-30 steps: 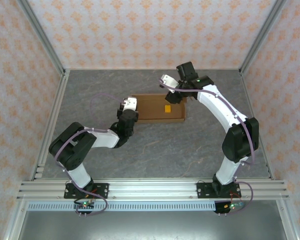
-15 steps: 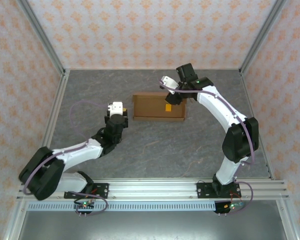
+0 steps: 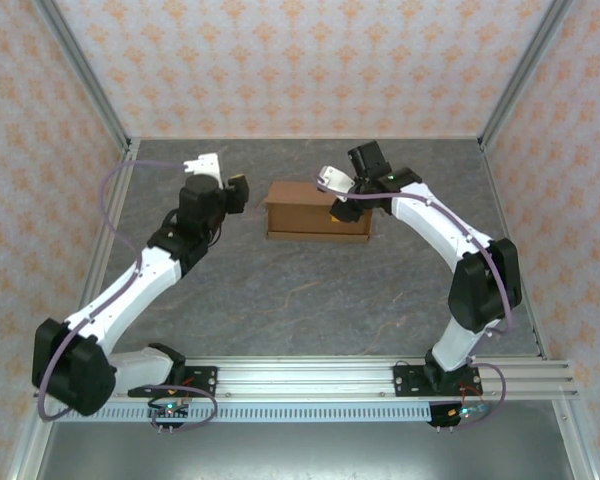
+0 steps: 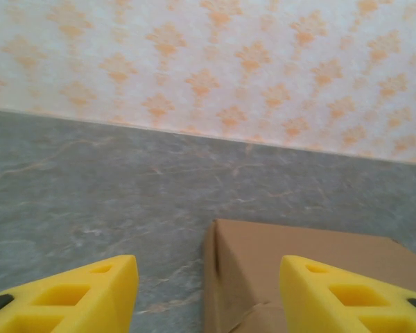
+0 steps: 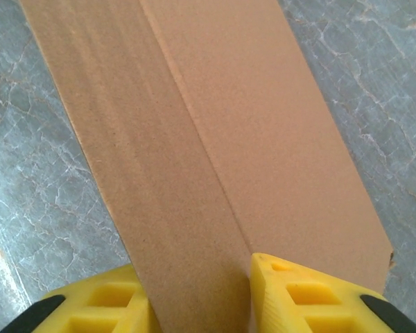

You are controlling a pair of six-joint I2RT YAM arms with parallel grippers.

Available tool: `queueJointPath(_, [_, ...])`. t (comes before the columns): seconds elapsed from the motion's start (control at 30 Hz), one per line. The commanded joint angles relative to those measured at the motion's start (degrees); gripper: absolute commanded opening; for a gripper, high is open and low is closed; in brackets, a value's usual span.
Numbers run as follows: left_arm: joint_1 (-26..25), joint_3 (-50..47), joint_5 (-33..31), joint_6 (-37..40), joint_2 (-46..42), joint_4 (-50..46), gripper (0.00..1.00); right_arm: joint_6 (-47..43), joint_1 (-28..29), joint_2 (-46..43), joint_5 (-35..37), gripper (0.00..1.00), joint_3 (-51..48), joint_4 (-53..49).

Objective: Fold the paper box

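Note:
The paper box (image 3: 310,212) is brown cardboard, lying at the middle of the grey table with its long walls raised. My right gripper (image 3: 342,207) reaches over its right part. In the right wrist view this gripper (image 5: 194,277) is shut on an upright cardboard panel (image 5: 194,139), one yellow finger (image 5: 312,295) on each side. My left gripper (image 3: 236,190) hovers just left of the box's left end. Its yellow fingers (image 4: 76,295) stand wide open with nothing held, and the box's left corner (image 4: 291,260) lies ahead between them.
Patterned walls enclose the grey marbled table (image 3: 310,300) on three sides, with metal rails (image 3: 105,250) along the edges. The back wall (image 4: 208,62) stands a short way beyond the box. Bare table lies in front of the box.
My left arm rose and shifted slightly left, staying near the box's left end, and its jaws opened. The right gripper kept its hold and shifted slightly; the box's back flap has folded forward over the box.

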Motion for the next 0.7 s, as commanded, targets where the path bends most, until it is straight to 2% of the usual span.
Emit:
queueJointPath(0.0, [0.3, 6.4, 7.7, 1.5, 6.3, -8.1, 0.57, 0.7, 1.4, -2.0, 3.9, 0.36, -2.8, 2.7])
queueJointPath(0.37, [1.3, 19.2, 14.1, 5.2, 24.7, -13.1, 0.57, 5.7, 2.7, -5.1, 1.5, 0.45, -16.5, 15.1])
queueJointPath(0.67, [1.3, 20.1, 16.4, 6.9, 34.1, -13.9, 0.56, 8.8, 2.7, -3.5, 1.1, 0.49, -23.0, 20.7])
